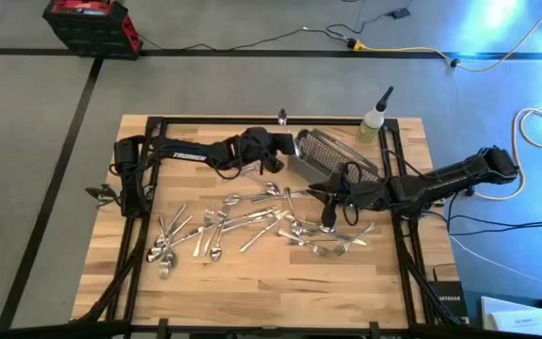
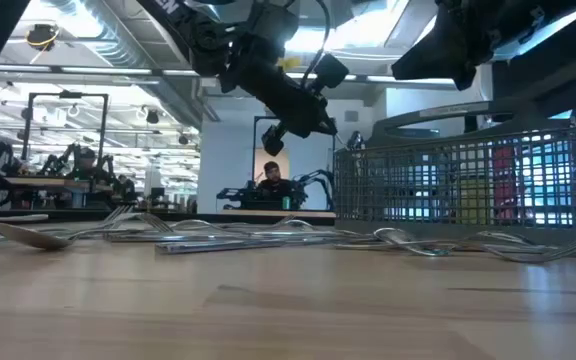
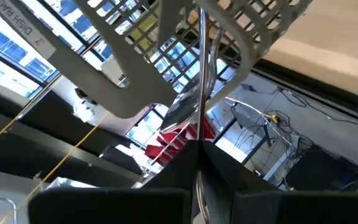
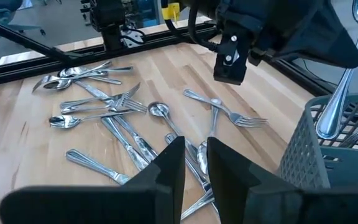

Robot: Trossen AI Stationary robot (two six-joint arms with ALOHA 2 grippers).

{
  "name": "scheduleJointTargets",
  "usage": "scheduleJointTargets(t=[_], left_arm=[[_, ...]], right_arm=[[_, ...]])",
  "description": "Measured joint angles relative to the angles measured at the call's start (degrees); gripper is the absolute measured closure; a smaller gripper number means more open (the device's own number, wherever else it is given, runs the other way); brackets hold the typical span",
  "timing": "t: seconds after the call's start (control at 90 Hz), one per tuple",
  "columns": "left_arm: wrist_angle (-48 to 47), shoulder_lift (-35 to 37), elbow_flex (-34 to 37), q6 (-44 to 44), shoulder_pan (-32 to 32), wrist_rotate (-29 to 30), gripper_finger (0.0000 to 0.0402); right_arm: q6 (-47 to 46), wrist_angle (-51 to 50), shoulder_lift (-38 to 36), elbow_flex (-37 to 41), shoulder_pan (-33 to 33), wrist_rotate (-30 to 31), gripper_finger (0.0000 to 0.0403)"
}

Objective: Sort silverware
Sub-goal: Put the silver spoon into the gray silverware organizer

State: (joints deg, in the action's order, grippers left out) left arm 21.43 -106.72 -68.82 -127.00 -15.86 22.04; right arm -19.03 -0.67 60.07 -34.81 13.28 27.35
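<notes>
Low view: bare wooden worktop nearest the lens, then a low line of silverware lying flat across it, a spoon bowl at the left end. Past that, to the right, the gray mesh basket stands upright. Far behind, a person sits at a bench in the room.

High view: forks and spoons are scattered loose over the middle of the worktop, one cluster toward the left arm's side and another just below the right end effector. The basket sits at the far edge, between the two arms, with a small bottle near its right end.

Right wrist view: right end effector hangs over the scattered pieces, fingers a narrow gap apart, nothing between them. The basket's near compartment holds one spoon standing handle-down, bowl up above the rim.

Left wrist view: left end effector is clamped on one slim metal utensil handle, which runs straight out toward the basket rim. High view puts this end effector at the basket's left end, raised off the worktop. Which compartment the handle lines up with, cannot tell.
</notes>
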Motion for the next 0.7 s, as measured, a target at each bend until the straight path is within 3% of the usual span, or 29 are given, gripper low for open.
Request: scheduleJointTargets(t=[0.7], left_arm=[[-1.6,0.1,0.0,2.8,0.0,0.7,0.0397]], right_arm=[[0.0,0.0,0.0,0.0,0.0,-1.5,0.0352]])
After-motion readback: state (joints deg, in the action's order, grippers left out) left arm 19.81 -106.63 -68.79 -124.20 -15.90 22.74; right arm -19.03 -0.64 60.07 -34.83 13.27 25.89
